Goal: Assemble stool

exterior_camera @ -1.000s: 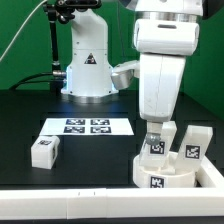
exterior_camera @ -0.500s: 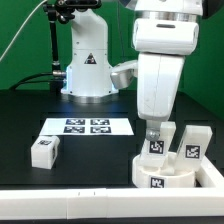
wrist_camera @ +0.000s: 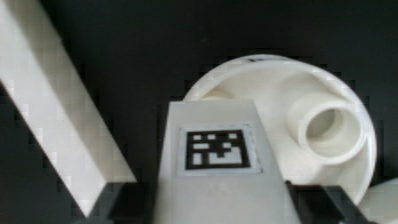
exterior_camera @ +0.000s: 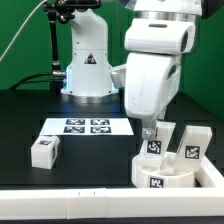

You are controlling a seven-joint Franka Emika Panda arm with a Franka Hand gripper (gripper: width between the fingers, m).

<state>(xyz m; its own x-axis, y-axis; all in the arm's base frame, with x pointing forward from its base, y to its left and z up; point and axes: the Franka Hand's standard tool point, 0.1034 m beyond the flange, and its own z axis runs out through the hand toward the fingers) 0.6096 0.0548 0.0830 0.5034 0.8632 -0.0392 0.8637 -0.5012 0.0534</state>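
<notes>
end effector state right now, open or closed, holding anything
end effector: closed on a stool leg, one finger on each side of it; the leg stands tilted on the round seat.

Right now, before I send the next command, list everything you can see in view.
table: one, black, under everything
seat: one, white, exterior view's right
gripped leg: one, white, tilted on seat
second leg: one, white, upright beside it
loose leg: one, white, on table, exterior view's left
marker board: one, white, mid table
rail: one, white, near edge
arm: one, white, above seat
end effector: one, white, closed on gripped leg
</notes>
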